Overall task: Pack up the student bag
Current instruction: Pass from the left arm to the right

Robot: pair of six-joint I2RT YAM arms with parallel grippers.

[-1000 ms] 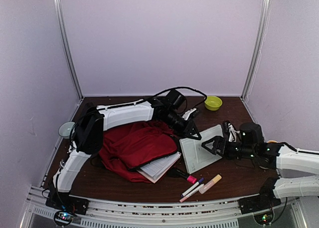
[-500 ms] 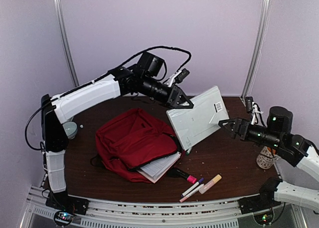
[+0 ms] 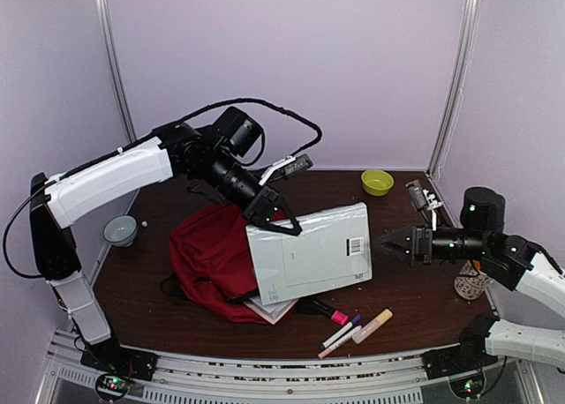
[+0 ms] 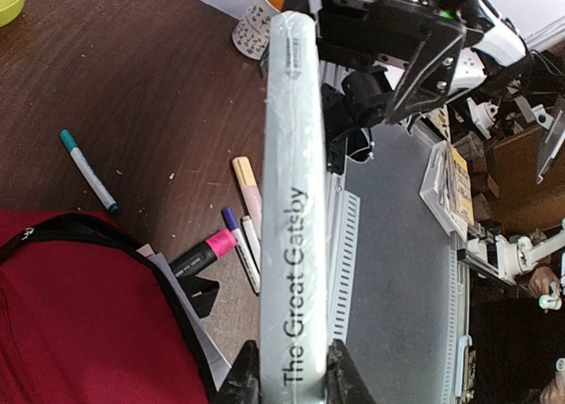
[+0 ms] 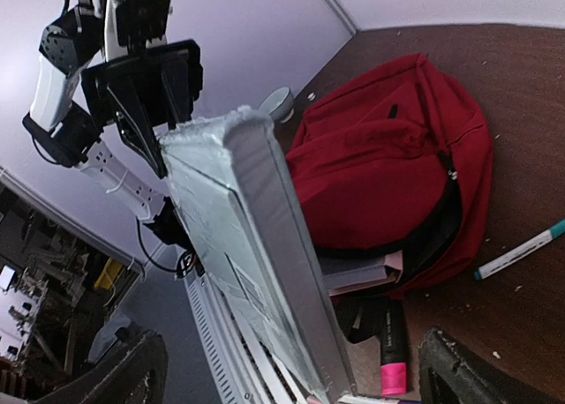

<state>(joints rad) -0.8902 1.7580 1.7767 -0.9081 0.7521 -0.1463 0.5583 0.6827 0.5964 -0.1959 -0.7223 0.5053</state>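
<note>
Book, held above student bag at its open mouth; left claw clamped on its edge.
Right claw apart, seemingly not touching; best to tip the book flat and slide it into the bag mouth.

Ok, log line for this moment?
left fingers: shut on book | book: tilted, over student bag | right fingers: open, by book's edge
</note>
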